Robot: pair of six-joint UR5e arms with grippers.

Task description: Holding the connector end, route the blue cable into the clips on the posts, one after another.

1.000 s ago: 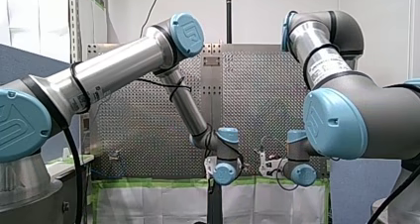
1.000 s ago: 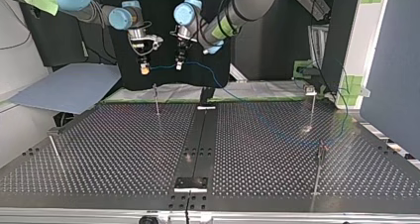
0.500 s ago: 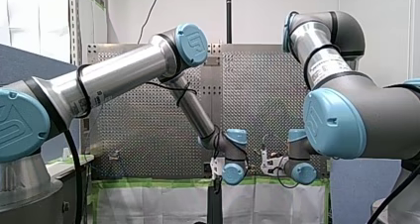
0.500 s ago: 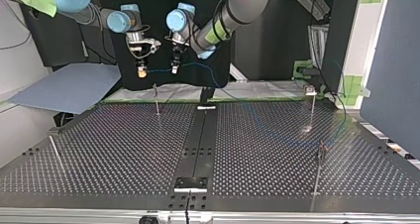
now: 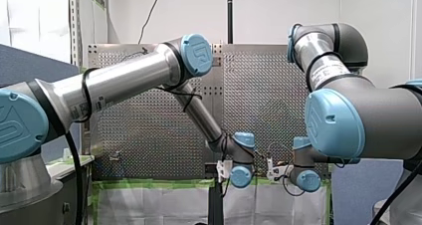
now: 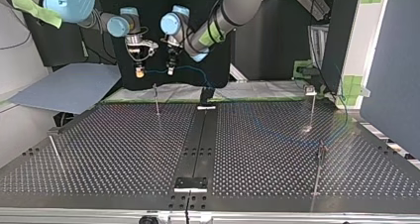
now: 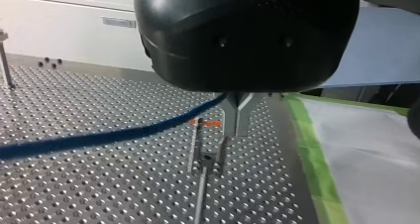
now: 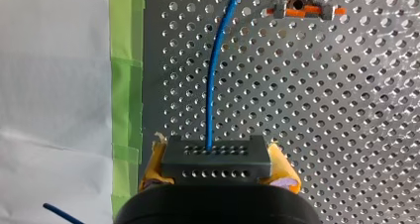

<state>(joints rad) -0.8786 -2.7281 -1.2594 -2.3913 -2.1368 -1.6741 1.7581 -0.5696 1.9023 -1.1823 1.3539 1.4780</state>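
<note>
My right gripper (image 8: 218, 170), yellow pads clamped on the dark connector (image 8: 216, 154), sends the blue cable (image 8: 212, 85) off toward twelve o'clock, my left gripper (image 7: 236, 127) pinching it further along (both high over the table (image 6: 247, 149)); lowered off-line, I judge it would miss the orange clip (image 8: 302, 9) at one o'clock.

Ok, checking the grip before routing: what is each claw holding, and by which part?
My right claw clamps the blue cable by its dark connector block; my left claw pinches the cable further along.
</note>
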